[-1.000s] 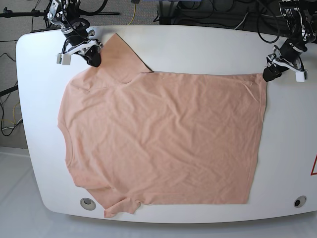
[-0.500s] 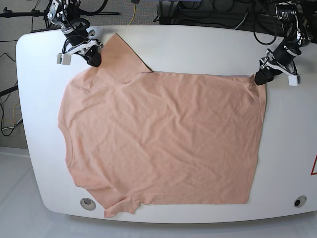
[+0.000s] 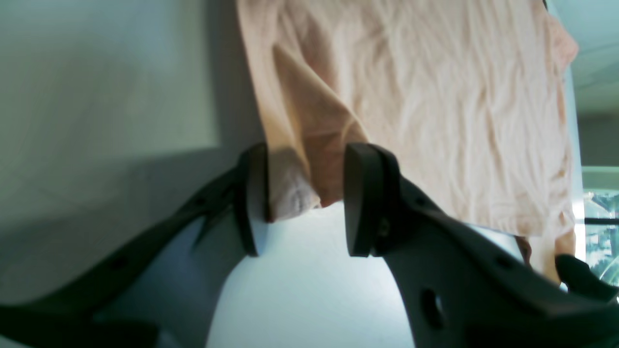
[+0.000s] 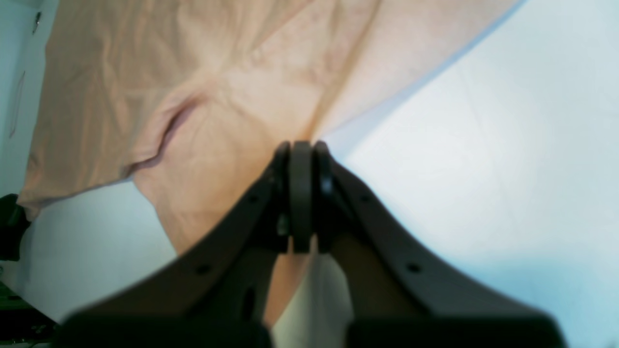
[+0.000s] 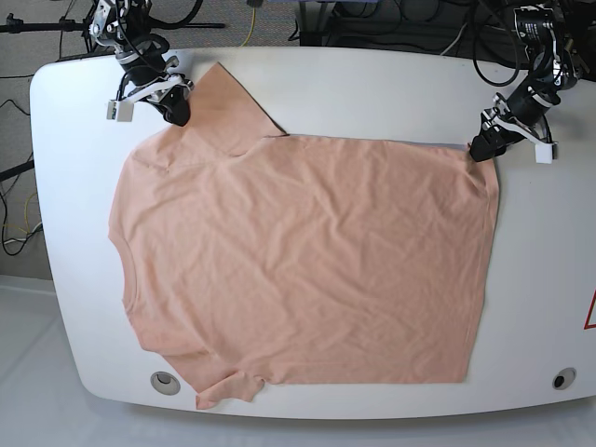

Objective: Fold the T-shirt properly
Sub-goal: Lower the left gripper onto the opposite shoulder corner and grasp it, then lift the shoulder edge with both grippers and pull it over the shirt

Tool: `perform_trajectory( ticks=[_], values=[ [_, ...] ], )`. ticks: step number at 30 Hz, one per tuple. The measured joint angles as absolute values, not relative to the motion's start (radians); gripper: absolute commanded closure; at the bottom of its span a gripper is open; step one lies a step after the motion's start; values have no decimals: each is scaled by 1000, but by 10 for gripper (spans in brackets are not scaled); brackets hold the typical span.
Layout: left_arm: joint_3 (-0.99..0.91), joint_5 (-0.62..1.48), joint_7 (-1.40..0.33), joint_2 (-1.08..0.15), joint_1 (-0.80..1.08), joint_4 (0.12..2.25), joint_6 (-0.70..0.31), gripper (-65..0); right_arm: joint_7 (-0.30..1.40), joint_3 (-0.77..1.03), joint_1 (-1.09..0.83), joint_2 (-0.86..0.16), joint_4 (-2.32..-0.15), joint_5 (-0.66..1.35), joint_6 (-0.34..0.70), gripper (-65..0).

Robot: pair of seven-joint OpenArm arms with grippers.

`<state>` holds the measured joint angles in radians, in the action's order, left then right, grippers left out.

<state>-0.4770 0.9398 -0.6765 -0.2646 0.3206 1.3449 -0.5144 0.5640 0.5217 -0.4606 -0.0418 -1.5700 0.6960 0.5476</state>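
Observation:
The peach T-shirt [image 5: 298,261] lies spread flat and wrinkled on the white table [image 5: 372,84], collar toward the left edge. My right gripper [image 5: 175,110] sits at the far-left sleeve. In the right wrist view its fingers [image 4: 300,150] are pressed together at the sleeve's edge, and creases in the cloth [image 4: 145,72] run into the tips. My left gripper [image 5: 484,149] is at the shirt's far-right hem corner. In the left wrist view its jaws [image 3: 302,208] stand apart with that bunched corner [image 3: 295,193] between them, the cloth against one finger [image 3: 254,193].
Cables and stands crowd the floor behind the table's far edge. Two round inserts [image 5: 165,380] [image 5: 562,378] sit near the front edge. A red triangle mark [image 5: 590,312] shows at the right edge. The near sleeve [image 5: 228,386] reaches the front edge.
My left gripper has moved left onto the hem corner, which now sits between its jaws and is slightly lifted. The right gripper has stayed put on the sleeve.

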Motion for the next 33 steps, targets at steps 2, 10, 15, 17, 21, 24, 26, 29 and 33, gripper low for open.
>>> perform_trajectory(
  ticks=[2, 10, 15, 17, 21, 24, 26, 29, 33],
  values=[
    [-470, 936, -664, -265, 320, 1342, -517, -192, 564, 521, -461, -42, -1570, 696, 548, 0],
    [-472, 919, -665, -260, 315, 1335, -517, -18, 561, 519, -461, -42, -1570, 696, 547, 0],
    [-482, 913, -665, -259, 316, 1335, -515, 0, 561, 517, -460, -42, -1571, 696, 550, 0],
    [-482, 913, -664, -258, 316, 1335, -514, 0, 561, 517, -460, -42, -1571, 696, 550, 0],
    [-482, 911, -664, -259, 316, 1336, -513, 0, 562, 517, -459, -42, -1571, 696, 550, 0],
    [-482, 911, -661, -259, 316, 1336, -508, 0, 562, 516, -458, -42, -1571, 695, 550, 0],
    [-482, 911, -661, -259, 316, 1336, -508, 0, 562, 515, -458, -42, -1571, 695, 550, 0],
    [-482, 911, -661, -259, 316, 1339, -506, 0, 562, 513, -458, -42, -1575, 695, 550, 0],
    [-482, 910, -657, -260, 318, 1343, -505, 0, 567, 513, -460, -42, -1581, 695, 551, 0]
  ],
)
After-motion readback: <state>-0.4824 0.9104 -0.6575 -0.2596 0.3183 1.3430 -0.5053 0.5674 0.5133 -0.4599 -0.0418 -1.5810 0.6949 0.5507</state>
